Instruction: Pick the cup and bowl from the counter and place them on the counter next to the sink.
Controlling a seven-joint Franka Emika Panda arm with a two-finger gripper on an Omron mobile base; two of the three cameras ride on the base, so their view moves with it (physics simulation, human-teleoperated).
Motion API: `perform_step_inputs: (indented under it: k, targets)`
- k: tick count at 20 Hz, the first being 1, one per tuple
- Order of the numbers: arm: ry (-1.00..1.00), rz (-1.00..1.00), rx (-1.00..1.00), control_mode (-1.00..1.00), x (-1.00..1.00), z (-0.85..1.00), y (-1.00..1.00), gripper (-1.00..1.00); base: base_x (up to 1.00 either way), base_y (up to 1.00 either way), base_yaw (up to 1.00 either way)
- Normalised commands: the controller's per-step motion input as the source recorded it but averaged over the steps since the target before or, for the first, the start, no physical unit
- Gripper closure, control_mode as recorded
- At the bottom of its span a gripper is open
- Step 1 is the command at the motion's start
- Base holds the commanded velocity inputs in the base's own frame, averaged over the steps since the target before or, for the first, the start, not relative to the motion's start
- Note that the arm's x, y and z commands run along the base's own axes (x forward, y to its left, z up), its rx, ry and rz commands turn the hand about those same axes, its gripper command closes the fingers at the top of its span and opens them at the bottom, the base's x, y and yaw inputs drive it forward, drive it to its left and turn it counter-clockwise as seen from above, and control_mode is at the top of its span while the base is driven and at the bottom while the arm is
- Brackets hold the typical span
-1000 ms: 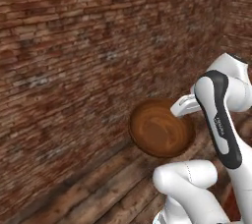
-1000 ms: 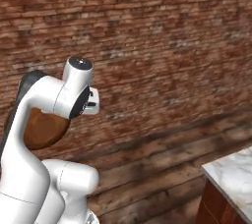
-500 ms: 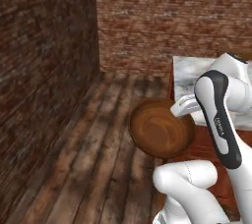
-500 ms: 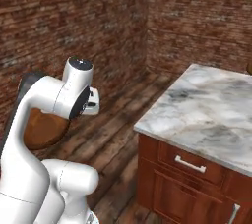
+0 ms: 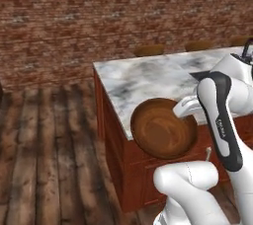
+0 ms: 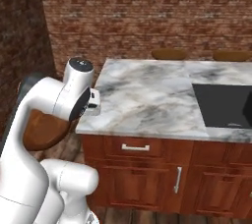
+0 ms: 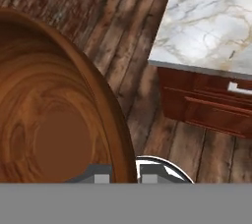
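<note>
Now the wide dark brown wooden bowl [image 5: 163, 129], clamped at its rim by the two-finger gripper [image 7: 124, 171], is being carried round by the turning base until the white-grey marble counter [image 6: 147, 95] and black rectangular cooktop [image 6: 224, 104] are faced, so placement is nearing.

Red brick wall [image 6: 147, 16], worn plank floor [image 5: 44, 145], what look like three stool seats [image 6: 170, 54] behind

Bowl [image 5: 163, 130]: wood, dark brown, glossy, swirling grain. Counter [image 6: 147, 95]: polished marble slab, white-grey with dark and tan veins, smooth. Cabinets [image 6: 147, 179]: reddish-brown wood, satin sheen; handles [image 6: 135, 147] pale metal. Cooktop [image 6: 224, 105]: matt black. Floor [image 5: 44, 145]: rough weathered wood planks. Wall [image 5: 99, 17]: rough red-brown brick. Stool seats [image 6: 170, 54]: brown wood.
</note>
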Motion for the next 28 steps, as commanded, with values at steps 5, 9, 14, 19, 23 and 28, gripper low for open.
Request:
perform_step_inputs:
  k: [5, 9, 14, 19, 23, 28]
  targets:
    - [0.00, 0.00, 0.00, 1.00, 0.00, 0.00, 0.00, 1.00, 0.88, -0.17, -0.01]
    - [0.00, 0.00, 0.00, 1.00, 0.00, 0.00, 0.00, 1.00, 0.64, -0.48, 0.18]
    - [0.00, 0.00, 0.00, 1.00, 0.00, 0.00, 0.00, 1.00, 0.29, -0.67, 0.19]
    - [0.00, 0.00, 0.00, 1.00, 0.00, 0.00, 0.00, 1.00, 0.00, -0.68, 0.17]
    - [0.00, 0.00, 0.00, 1.00, 0.00, 0.00, 0.00, 1.00, 0.00, -0.76, 0.04]
    - [0.00, 0.00, 0.00, 1.00, 0.00, 0.00, 0.00, 1.00, 0.20, -0.69, -0.04]
